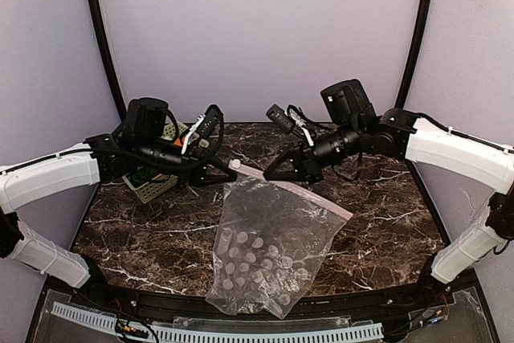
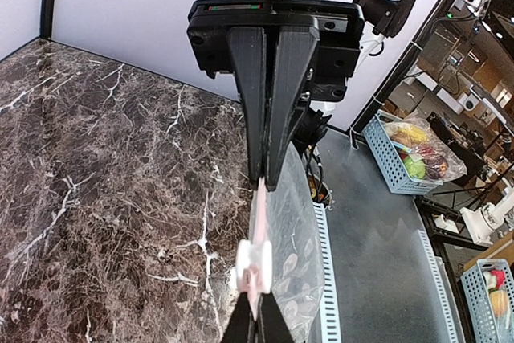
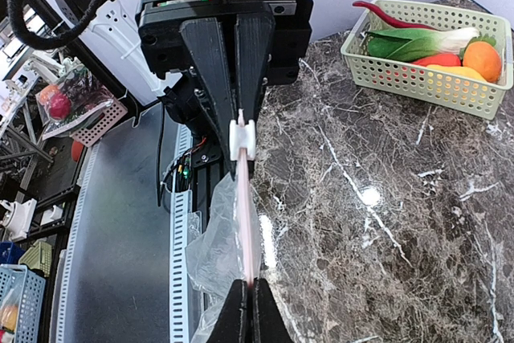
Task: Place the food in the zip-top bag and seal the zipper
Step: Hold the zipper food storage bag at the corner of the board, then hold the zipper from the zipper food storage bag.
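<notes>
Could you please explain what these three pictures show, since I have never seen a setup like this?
Two robot arms stand at a dark marble table. One picture looks down from above; the other two come from cameras on each wrist. The left hand and the right hand are both shut on the zipper of a clear zip-top bag, holding that edge stretched between them near its white slider. The bag hangs to the table with no food visible inside. The toy vegetables lie in a pale green basket at the table's far left.
</notes>
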`<move>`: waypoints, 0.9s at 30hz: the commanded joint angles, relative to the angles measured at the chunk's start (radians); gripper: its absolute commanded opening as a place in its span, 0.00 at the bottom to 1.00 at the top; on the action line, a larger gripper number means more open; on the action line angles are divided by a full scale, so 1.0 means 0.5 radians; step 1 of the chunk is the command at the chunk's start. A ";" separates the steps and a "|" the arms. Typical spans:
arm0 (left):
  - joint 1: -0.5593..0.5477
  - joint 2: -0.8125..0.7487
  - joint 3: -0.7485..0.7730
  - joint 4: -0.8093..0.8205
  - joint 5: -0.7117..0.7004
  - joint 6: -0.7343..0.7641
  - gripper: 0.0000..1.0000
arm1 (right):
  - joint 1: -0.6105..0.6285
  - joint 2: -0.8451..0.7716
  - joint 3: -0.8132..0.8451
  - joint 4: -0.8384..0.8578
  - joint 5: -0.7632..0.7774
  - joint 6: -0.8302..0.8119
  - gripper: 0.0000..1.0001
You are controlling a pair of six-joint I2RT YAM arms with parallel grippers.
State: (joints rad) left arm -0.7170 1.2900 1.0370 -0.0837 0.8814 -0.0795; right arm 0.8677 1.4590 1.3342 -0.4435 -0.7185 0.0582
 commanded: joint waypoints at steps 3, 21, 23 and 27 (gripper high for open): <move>0.007 -0.038 -0.037 0.015 0.064 0.033 0.01 | 0.013 -0.010 0.034 0.027 -0.011 0.069 0.24; 0.001 -0.031 -0.034 0.008 0.142 0.045 0.01 | 0.077 0.287 0.311 0.205 -0.150 0.012 0.40; 0.001 -0.030 -0.034 0.008 0.142 0.046 0.01 | 0.079 0.296 0.317 0.236 -0.190 0.025 0.39; 0.002 -0.031 -0.032 0.005 0.140 0.049 0.01 | 0.087 0.309 0.326 0.284 -0.235 0.048 0.36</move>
State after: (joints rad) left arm -0.7170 1.2900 1.0367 -0.0837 0.9310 -0.0708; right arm 0.8989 1.6028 1.4628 -0.3595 -0.7891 0.0807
